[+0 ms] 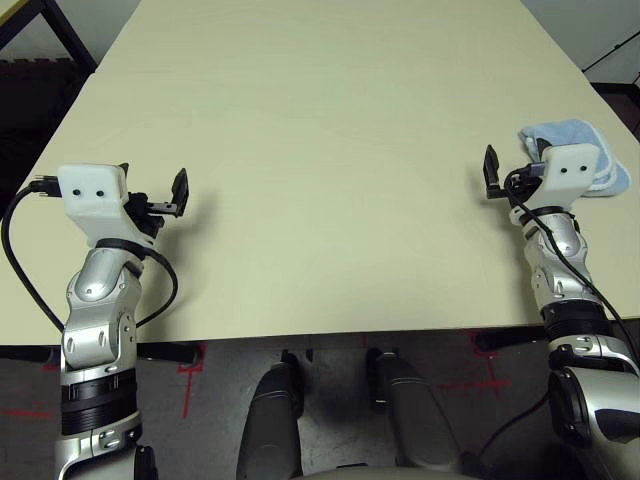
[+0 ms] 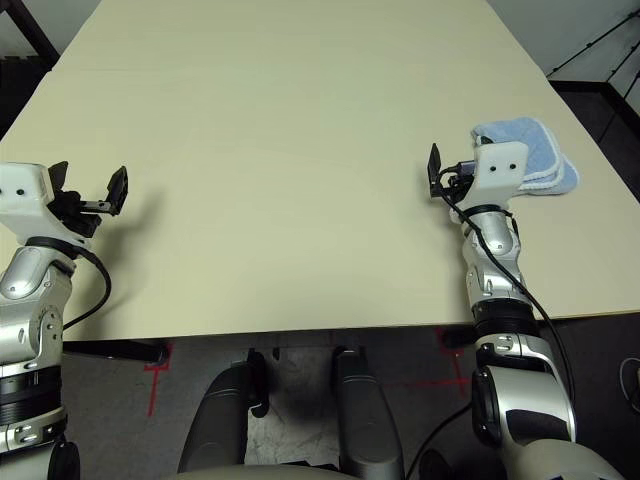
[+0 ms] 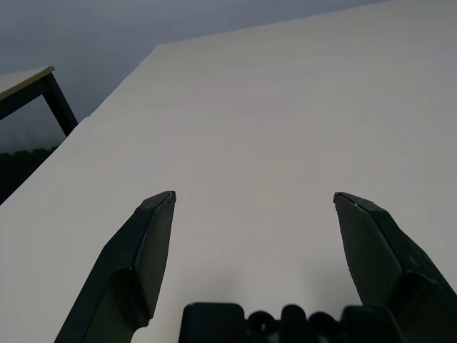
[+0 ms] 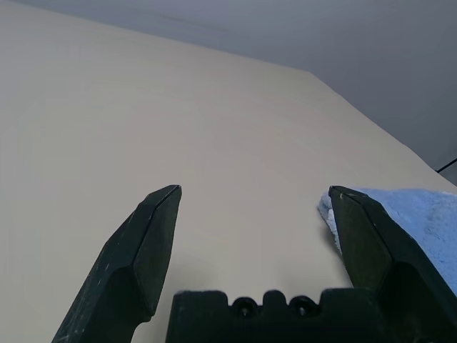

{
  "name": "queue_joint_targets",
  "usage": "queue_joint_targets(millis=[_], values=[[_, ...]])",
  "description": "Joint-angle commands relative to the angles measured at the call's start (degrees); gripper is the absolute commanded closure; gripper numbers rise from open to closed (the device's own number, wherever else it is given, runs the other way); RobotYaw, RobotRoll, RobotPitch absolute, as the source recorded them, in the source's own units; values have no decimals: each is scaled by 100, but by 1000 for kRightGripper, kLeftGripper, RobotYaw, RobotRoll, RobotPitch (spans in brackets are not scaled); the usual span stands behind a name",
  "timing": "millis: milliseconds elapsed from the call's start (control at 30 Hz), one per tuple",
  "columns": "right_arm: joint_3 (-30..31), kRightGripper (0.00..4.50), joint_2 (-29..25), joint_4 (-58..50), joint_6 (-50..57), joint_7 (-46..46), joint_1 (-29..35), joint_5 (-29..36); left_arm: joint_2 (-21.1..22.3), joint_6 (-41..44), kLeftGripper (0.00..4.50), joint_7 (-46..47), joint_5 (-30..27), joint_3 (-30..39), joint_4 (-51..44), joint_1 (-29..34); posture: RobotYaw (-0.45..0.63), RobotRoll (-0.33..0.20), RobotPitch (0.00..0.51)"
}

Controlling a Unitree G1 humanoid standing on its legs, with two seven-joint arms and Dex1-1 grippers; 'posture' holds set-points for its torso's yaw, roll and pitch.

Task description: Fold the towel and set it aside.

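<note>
We see the towel [image 2: 535, 155] lying folded into a small light-blue bundle on the right side of the table [image 1: 320, 150], close to its right edge. White stitched edging shows along the layered edges on its right side. From the head camera, the white housing of the right arm covers the towel's left part.

Our right gripper [image 4: 253, 207] hangs just left of the towel, pointing toward the far side of the table. Its fingers [image 4: 153, 236] stand wide apart with nothing between them; in the right wrist view the towel sits just beyond the right-hand finger, and we cannot tell whether that finger touches the cloth.

Our left gripper [image 3: 253, 207] is well apart from the towel, over the near left part of the table. Its fingers [image 3: 146, 243] are likewise spread wide and hold nothing, with bare pale tabletop between and ahead of them.

Another dark-framed table [image 3: 32, 89] stands beyond the far left corner, across a narrow gap.
</note>
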Motion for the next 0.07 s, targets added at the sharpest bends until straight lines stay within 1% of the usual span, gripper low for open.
queue_joint_targets(millis=[33,67], values=[[-94,38,14,-85,-17,-52,80,45,43,65,0,-47,22,-63,83,-4,-128,0,172],[-93,38,17,-79,-21,-52,74,46,37,68,0,-47,21,-65,87,-12,-129,0,172]])
